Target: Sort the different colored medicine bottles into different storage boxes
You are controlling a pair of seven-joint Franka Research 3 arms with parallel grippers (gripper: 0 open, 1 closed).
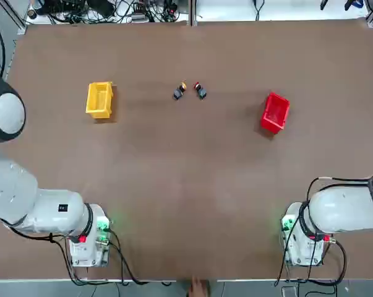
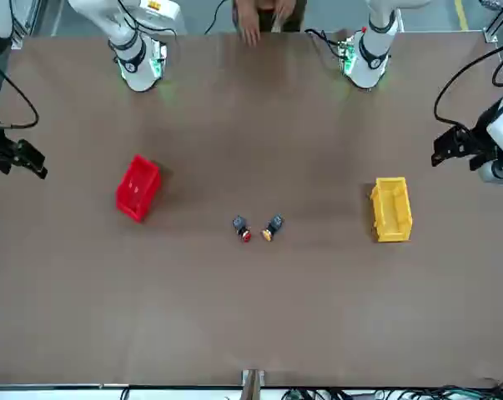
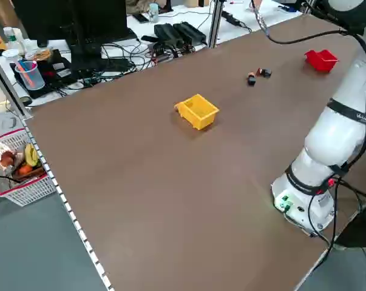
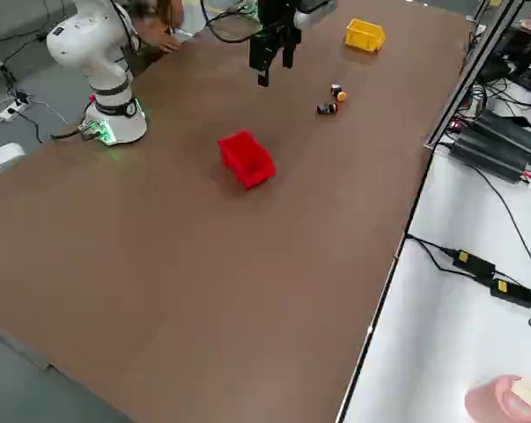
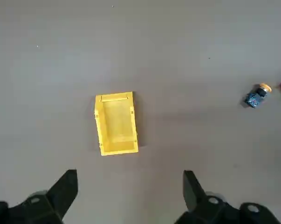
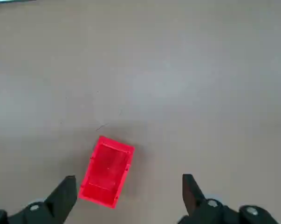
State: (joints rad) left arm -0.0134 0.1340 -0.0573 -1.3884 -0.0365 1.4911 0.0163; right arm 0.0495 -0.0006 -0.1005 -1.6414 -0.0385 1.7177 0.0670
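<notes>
Though tiny, two capped bottles [image 1: 190, 90], boxy bins [image 1: 99, 99].

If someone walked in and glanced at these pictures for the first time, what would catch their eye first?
Most likely the two bright open-top plastic bins on the brown table: the yellow bin on the robot's left and the red bin on its right. Midway between them lie two tiny dark bottles, the orange-yellow-capped bottle and the red-capped bottle, close together. The left gripper and right gripper hover open, holding nothing.
</notes>
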